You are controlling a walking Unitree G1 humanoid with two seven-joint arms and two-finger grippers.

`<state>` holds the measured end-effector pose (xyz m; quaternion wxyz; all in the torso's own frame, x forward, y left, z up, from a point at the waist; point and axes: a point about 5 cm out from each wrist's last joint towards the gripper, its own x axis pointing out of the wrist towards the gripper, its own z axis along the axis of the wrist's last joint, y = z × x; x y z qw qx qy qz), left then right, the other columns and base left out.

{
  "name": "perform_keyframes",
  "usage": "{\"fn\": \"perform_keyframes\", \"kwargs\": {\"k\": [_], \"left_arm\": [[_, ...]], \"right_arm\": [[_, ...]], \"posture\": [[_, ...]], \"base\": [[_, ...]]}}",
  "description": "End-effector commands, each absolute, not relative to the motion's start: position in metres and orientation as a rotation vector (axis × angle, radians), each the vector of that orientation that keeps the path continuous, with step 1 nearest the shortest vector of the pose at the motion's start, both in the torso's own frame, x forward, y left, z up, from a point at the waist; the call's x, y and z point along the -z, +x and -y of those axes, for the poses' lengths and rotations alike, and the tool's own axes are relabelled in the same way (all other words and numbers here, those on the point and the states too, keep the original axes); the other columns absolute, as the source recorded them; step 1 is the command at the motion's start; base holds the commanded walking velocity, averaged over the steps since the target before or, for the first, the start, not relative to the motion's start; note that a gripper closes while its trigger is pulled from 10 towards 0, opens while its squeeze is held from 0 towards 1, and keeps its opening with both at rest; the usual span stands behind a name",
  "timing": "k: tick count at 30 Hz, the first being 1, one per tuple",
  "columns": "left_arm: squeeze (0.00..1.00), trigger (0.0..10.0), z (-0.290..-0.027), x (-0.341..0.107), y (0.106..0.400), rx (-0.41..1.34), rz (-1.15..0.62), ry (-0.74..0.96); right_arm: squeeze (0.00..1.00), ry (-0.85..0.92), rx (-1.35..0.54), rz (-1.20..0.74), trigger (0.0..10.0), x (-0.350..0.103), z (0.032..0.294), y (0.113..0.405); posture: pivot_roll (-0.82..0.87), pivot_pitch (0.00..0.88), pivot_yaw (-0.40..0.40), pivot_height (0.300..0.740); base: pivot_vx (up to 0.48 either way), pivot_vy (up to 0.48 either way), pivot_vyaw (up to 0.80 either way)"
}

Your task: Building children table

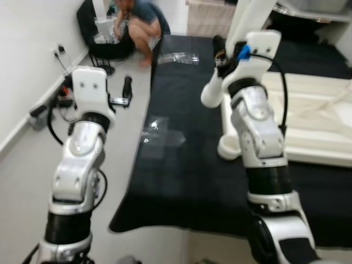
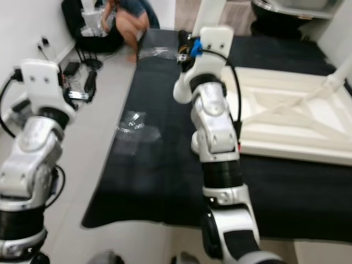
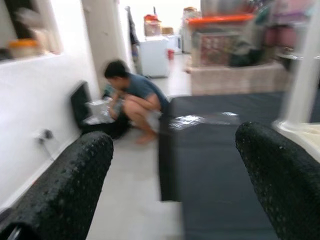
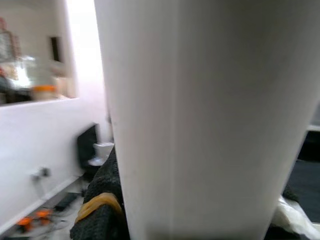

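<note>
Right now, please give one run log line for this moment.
right tool: shut on white table leg | left tool: open, idle | tabletop: on black mat

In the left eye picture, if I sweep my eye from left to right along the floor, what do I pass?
White wall with a power socket → grey floor tiles → clear plastic bag on the black mat → round white table leg → cream upturned tabletop.

White table top [image 2: 286, 115] lies upside down on black mat — two legs [image 1: 250, 16] standing upright at corners.

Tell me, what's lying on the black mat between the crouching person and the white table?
Two clear plastic bags: one near the person, another on the mat beside the upside-down table, seen in both eye views.
</note>
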<state>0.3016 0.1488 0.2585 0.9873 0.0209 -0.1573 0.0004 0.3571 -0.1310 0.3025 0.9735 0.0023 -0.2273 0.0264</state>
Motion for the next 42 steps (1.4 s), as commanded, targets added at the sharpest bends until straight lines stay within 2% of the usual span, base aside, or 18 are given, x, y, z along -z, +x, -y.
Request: {"fn": "perform_keyframes", "kwargs": {"k": [1,9,11,12,14,15,17,18,19,21,23,24,27,28,29,31,35,42], "left_arm": [[0.00,10.0,-0.150,-0.258,0.301,-0.001,0.309,0.044],[0.00,10.0,-0.142,-0.252,0.298,0.058,0.286,0.032],[0.00,10.0,-0.129,-0.242,0.289,0.191,0.244,0.030],[0.00,10.0,-0.129,-0.242,0.289,0.191,0.244,0.030],[0.00,10.0,-0.115,-0.233,0.273,0.349,0.213,-0.019],[0.00,10.0,-0.115,-0.233,0.273,0.349,0.213,-0.019],[0.00,10.0,-0.101,-0.224,0.256,0.505,0.173,-0.038],[0.00,10.0,-0.101,-0.224,0.256,0.505,0.173,-0.038],[0.00,10.0,-0.094,-0.216,0.247,0.579,0.132,-0.047],[0.00,10.0,-0.094,-0.216,0.247,0.579,0.132,-0.047],[0.00,10.0,-0.085,-0.202,0.232,0.674,0.071,-0.051],[0.00,10.0,-0.085,-0.202,0.232,0.674,0.071,-0.051],[0.00,10.0,-0.079,-0.194,0.227,0.699,0.040,-0.053],[0.00,10.0,-0.079,-0.194,0.227,0.699,0.040,-0.053],[0.00,10.0,-0.078,-0.193,0.224,0.707,0.035,-0.060],[0.00,10.0,-0.078,-0.193,0.224,0.707,0.035,-0.060],[0.00,10.0,-0.080,-0.192,0.217,0.716,0.027,-0.054],[0.00,10.0,-0.083,-0.192,0.213,0.719,0.019,-0.045]], "right_arm": [[0.00,0.015,-0.044,0.467,10.0,-0.306,0.131,0.358],[0.00,-0.021,-0.014,0.439,10.0,-0.306,0.141,0.365],[0.00,-0.009,-0.056,0.394,10.0,-0.307,0.153,0.376],[0.00,-0.009,-0.056,0.394,10.0,-0.307,0.153,0.376],[0.00,-0.023,-0.135,0.375,10.0,-0.312,0.168,0.386],[0.00,-0.023,-0.135,0.375,10.0,-0.312,0.168,0.386],[0.00,-0.012,-0.134,0.330,10.0,-0.312,0.189,0.396],[0.00,-0.012,-0.134,0.330,10.0,-0.312,0.189,0.396],[0.00,0.001,-0.159,0.306,10.0,-0.311,0.197,0.399],[0.00,0.001,-0.159,0.306,10.0,-0.311,0.197,0.399],[0.00,0.061,-0.375,0.276,10.0,-0.311,0.191,0.401],[0.00,0.061,-0.375,0.276,10.0,-0.311,0.191,0.401],[0.00,0.086,-0.682,0.311,10.0,-0.319,0.171,0.394],[0.00,0.086,-0.682,0.311,10.0,-0.319,0.171,0.394],[0.00,0.085,-0.809,0.325,10.0,-0.321,0.164,0.390],[0.00,0.085,-0.809,0.325,10.0,-0.321,0.164,0.390],[0.00,0.032,-1.072,0.327,10.0,-0.315,0.154,0.380],[0.00,-0.026,-1.093,0.273,10.0,-0.305,0.167,0.381]], "posture": [[0.04,0.151,-0.065,0.740],[0.04,0.164,-0.062,0.740],[0.04,0.180,-0.065,0.740],[0.04,0.180,-0.065,0.740],[0.04,0.182,-0.067,0.740],[0.04,0.182,-0.067,0.740],[0.04,0.188,-0.071,0.740],[0.04,0.188,-0.071,0.740],[0.05,0.194,-0.072,0.740],[0.05,0.194,-0.072,0.740],[0.05,0.209,-0.072,0.740],[0.05,0.209,-0.072,0.740],[0.05,0.210,-0.075,0.740],[0.05,0.210,-0.075,0.740],[0.05,0.208,-0.074,0.740],[0.05,0.208,-0.074,0.740],[0.07,0.188,-0.080,0.740],[0.08,0.189,-0.068,0.740]], "base": [[0.000,0.000,0.00],[0.000,0.000,0.00],[0.000,0.000,0.00],[0.000,0.000,0.00],[0.000,0.000,0.00],[0.000,0.000,0.00],[0.000,0.000,0.00],[0.000,0.000,0.00],[0.000,0.000,0.00],[0.000,0.000,0.00],[0.000,0.000,0.00],[0.000,0.000,0.00],[0.000,0.000,0.00],[0.000,0.000,0.00],[0.000,0.000,0.00],[0.000,0.000,0.00],[0.000,0.000,0.00],[0.000,0.000,0.00]]}}
